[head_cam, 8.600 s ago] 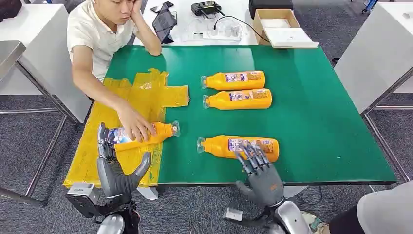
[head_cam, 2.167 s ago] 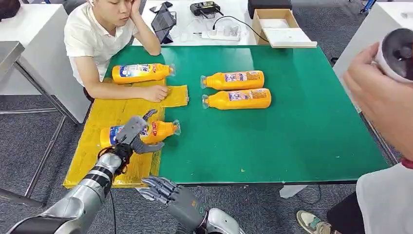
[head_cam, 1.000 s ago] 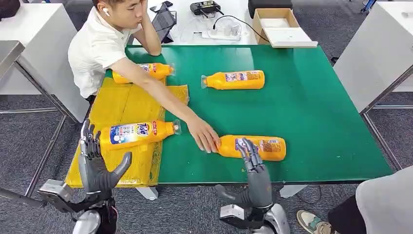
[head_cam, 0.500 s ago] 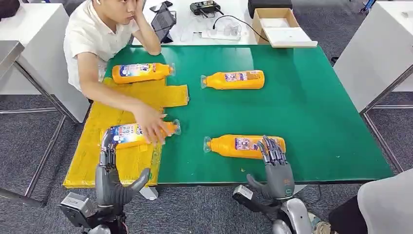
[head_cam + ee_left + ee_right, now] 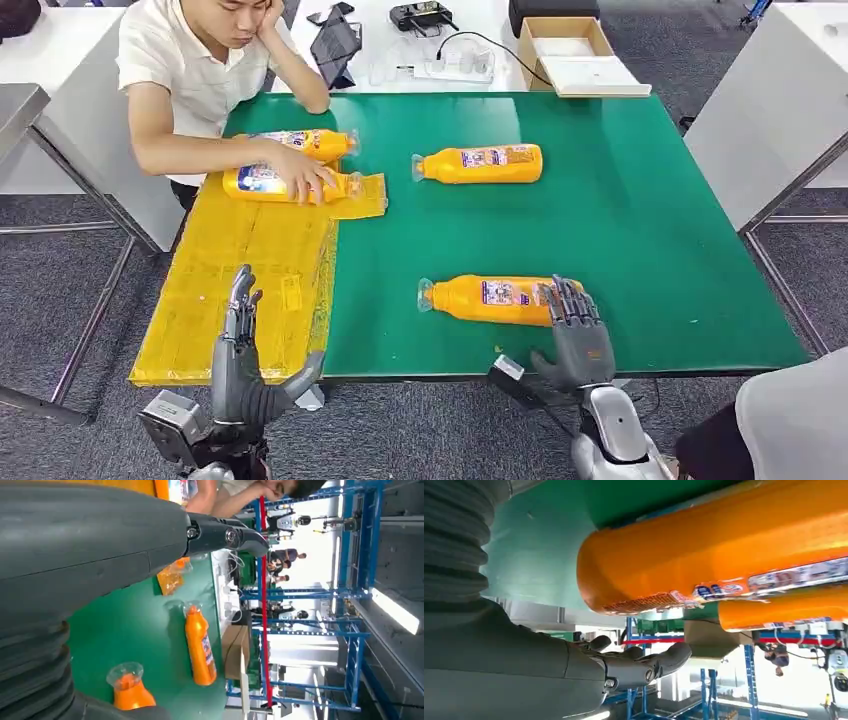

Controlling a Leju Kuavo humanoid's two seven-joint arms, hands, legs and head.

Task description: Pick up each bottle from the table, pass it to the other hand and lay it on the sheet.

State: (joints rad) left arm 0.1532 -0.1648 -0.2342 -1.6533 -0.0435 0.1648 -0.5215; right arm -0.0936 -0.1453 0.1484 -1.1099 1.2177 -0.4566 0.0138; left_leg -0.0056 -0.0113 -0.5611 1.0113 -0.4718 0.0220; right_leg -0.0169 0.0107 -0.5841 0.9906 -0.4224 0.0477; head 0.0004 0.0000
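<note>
Right robot hand (image 5: 577,335): mine, fingers spread, resting against the base end of the near bottle (image 5: 490,298), not closed round it; placed, I judged, to start the pick-up. Left robot hand (image 5: 243,362): mine, raised with fingers apart and nothing in it, at the sheet's (image 5: 240,280) near edge, ready to receive. Far bottle (image 5: 478,163): lying mid-tabletop (image 5: 660,250). Two bottles (image 5: 290,165): at the sheet's far end, a person's hand (image 5: 305,181) on one, crowding that end only.

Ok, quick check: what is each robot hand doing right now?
Left robot hand: open, fingers apart, holding nothing, at the yellow sheet's near edge.
Right robot hand: open, fingers over the nearest bottle's base, not gripping it.
</note>
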